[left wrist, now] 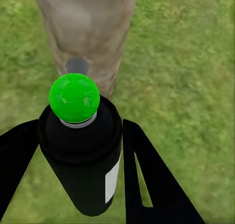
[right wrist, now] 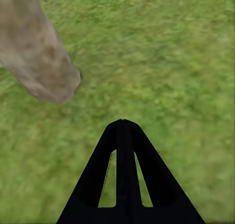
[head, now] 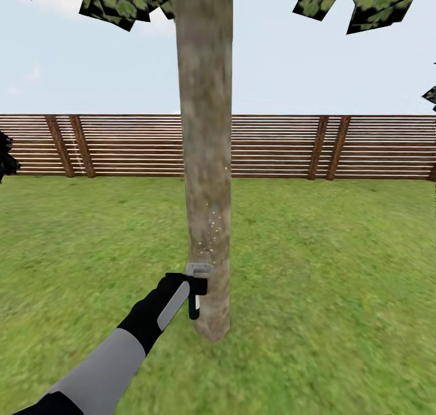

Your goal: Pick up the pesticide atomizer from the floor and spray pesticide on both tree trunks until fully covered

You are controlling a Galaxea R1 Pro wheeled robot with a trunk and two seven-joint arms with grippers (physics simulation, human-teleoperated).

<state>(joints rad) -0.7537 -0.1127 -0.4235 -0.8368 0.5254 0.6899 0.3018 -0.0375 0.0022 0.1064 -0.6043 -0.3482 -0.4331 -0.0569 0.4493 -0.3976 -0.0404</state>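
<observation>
Clamped between the two dark fingers (left wrist: 142, 185) of the left gripper (head: 195, 287) is the pesticide atomizer (head: 196, 291), its dark body gripped on both sides, as is seen in the left wrist view. Its bright green head is held upright just beside the tree trunk (head: 206, 161), low down near the base; whether the two touch cannot be told. A bright green round cap (left wrist: 74, 97) is shown on the atomizer (left wrist: 83, 155) in the left wrist view, along with a white label on its side, and the trunk (left wrist: 85, 33) is seen directly beyond it. Fine white specks of pesticide (head: 212, 230) are scattered over the bark just above the atomizer's head. The right gripper (right wrist: 123, 136) is seen with its fingers brought together into a single point over bare grass (right wrist: 171, 62), with the foot of the trunk (right wrist: 39, 62) off to one side. Behind the tree, the lawn (head: 339, 270) is bounded by a brown slatted fence (head: 363, 146). Leafy crown patches (head: 121, 0) are seen overhead.
</observation>
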